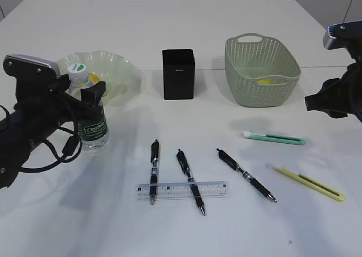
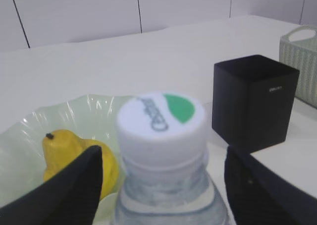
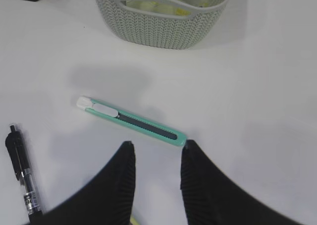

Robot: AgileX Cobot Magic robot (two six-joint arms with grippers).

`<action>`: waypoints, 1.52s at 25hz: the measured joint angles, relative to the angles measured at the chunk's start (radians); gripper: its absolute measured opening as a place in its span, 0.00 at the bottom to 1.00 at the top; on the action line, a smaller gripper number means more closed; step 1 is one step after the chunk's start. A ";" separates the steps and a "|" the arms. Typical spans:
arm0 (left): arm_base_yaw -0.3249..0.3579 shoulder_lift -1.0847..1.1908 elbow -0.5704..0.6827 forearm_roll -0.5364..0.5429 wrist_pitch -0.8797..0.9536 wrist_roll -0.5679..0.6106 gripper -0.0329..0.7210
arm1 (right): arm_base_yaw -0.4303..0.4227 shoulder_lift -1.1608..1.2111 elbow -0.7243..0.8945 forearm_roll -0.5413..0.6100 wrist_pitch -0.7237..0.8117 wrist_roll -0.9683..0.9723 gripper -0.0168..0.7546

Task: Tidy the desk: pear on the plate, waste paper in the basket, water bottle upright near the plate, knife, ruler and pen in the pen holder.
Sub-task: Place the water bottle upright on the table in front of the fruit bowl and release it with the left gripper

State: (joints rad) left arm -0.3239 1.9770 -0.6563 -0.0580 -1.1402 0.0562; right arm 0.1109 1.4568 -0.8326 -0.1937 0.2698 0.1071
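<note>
left end effector (image 2: 163, 185) open around upright water bottle (image 2: 166, 155), not gripping

1. The desk (image 1: 186, 30) is plain white.
2. The plate (image 1: 116, 64) is translucent pale green; the pear (image 2: 64, 150) is yellow.
3. The water bottle (image 1: 90, 118) is clear, with a dark green label and a white cap.
4. The pen holder (image 1: 179, 74) is matte black.
5. The basket (image 1: 261, 70) is sage green with a woven-look pattern.
6. The ruler (image 1: 182, 190) is clear with black markings.
</note>
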 joint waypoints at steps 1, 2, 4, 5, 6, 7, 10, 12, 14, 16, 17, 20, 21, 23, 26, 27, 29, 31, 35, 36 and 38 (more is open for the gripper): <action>0.000 -0.013 0.002 0.000 0.000 0.000 0.76 | 0.000 0.000 0.000 0.000 0.000 0.000 0.33; 0.000 -0.029 0.006 0.000 0.000 0.000 0.76 | 0.000 0.000 0.000 0.000 0.000 0.000 0.33; 0.000 -0.053 0.008 -0.002 0.012 0.000 0.76 | 0.000 0.000 0.000 0.000 0.002 0.000 0.33; 0.000 -0.060 0.008 -0.002 0.028 0.000 0.76 | 0.000 0.000 0.000 0.000 0.004 0.000 0.33; 0.000 -0.066 0.008 -0.002 0.036 0.000 0.76 | 0.000 0.000 0.000 0.000 0.006 0.000 0.33; 0.000 -0.070 0.008 -0.002 0.040 0.000 0.76 | 0.000 0.000 0.000 -0.003 0.006 0.000 0.33; 0.000 -0.092 0.016 -0.002 0.063 0.000 0.76 | 0.000 0.000 0.000 -0.013 0.010 0.000 0.33; 0.000 -0.119 0.019 -0.002 0.091 0.000 0.76 | 0.000 0.000 0.000 -0.018 0.011 0.000 0.33; 0.000 -0.148 0.019 -0.002 0.125 0.000 0.76 | 0.000 0.000 0.000 -0.020 0.012 0.000 0.33; 0.000 -0.174 0.019 -0.002 0.160 0.000 0.76 | 0.000 0.000 0.000 -0.027 0.014 0.000 0.33; 0.000 -0.188 0.019 -0.002 0.171 0.000 0.76 | 0.000 0.000 0.000 -0.031 0.014 0.000 0.33; 0.000 -0.223 0.019 -0.002 0.213 0.000 0.76 | 0.000 0.000 0.000 -0.041 0.014 0.000 0.33; 0.000 -0.234 0.019 0.000 0.231 0.000 0.76 | 0.000 0.000 0.000 -0.043 0.014 0.000 0.33; 0.000 -0.254 0.019 0.002 0.269 0.000 0.76 | 0.000 0.000 0.000 -0.045 0.016 0.000 0.33; 0.000 -0.289 0.021 0.002 0.305 0.000 0.76 | 0.000 0.000 0.000 -0.065 0.035 0.000 0.33; 0.000 -0.299 0.021 0.002 0.309 0.000 0.76 | 0.000 0.000 0.000 -0.071 0.043 0.000 0.33; 0.000 -0.320 0.021 0.004 0.319 0.000 0.76 | 0.000 0.000 0.000 -0.082 0.061 0.000 0.33; 0.000 -0.340 0.021 0.004 0.343 0.000 0.76 | 0.000 0.000 0.000 -0.084 0.070 0.000 0.33; 0.000 -0.385 0.023 0.004 0.420 0.000 0.76 | 0.000 0.000 0.000 -0.087 0.085 0.000 0.33; 0.000 -0.398 0.025 0.006 0.436 -0.002 0.76 | 0.000 0.000 0.000 -0.089 0.087 0.000 0.33; 0.000 -0.423 0.025 0.006 0.464 -0.002 0.75 | 0.000 0.000 0.000 -0.089 0.086 0.000 0.33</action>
State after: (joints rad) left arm -0.3239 1.5538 -0.6318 -0.0520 -0.6766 0.0545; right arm 0.1109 1.4568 -0.8326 -0.2824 0.3561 0.1071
